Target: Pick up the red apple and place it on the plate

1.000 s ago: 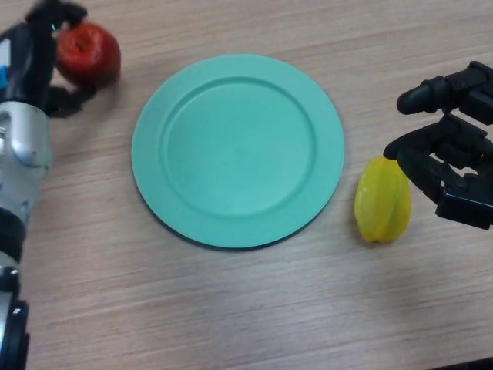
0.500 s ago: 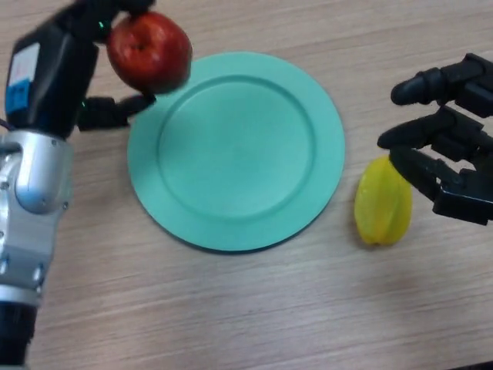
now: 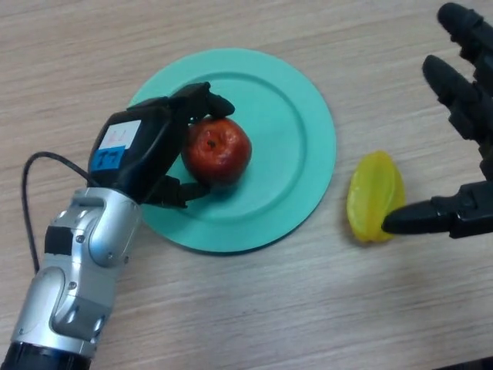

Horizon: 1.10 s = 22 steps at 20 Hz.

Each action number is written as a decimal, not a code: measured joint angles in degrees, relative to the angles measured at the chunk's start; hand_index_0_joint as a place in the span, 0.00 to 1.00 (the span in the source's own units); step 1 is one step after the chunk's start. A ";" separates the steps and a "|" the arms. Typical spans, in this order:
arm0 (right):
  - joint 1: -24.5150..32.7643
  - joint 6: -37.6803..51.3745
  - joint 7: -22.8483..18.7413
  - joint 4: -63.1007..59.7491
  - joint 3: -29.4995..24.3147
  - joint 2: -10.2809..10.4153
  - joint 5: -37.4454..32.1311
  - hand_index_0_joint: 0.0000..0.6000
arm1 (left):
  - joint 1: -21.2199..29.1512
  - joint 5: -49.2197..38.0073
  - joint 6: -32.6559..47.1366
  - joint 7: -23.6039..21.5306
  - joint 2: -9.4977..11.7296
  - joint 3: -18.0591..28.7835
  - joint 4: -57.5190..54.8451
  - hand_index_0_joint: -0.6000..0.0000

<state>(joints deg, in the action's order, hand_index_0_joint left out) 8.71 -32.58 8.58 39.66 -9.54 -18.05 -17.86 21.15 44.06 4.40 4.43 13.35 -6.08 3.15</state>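
The left hand (image 3: 146,154) grips the red apple (image 3: 217,151), fingers wrapped round it, over the plate (image 3: 296,116), just left of its centre. The right hand (image 3: 462,208) hangs open, well right of the plate, beside the yellow fruit (image 3: 372,193).

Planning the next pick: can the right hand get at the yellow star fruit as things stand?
Probably yes: the open right hand is beside the yellow star fruit, thumb overlapping its near edge; nothing lies between them on the wooden table.
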 measured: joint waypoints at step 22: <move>1.63 -0.93 1.38 2.84 1.45 -0.32 2.24 0.00 | -1.74 -15.16 -34.74 22.02 1.92 9.52 -35.12 1.00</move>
<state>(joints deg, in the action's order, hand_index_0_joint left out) 10.34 -33.51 9.96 42.50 -8.09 -18.37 -15.62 19.41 28.90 -30.33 26.45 15.27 3.44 -31.97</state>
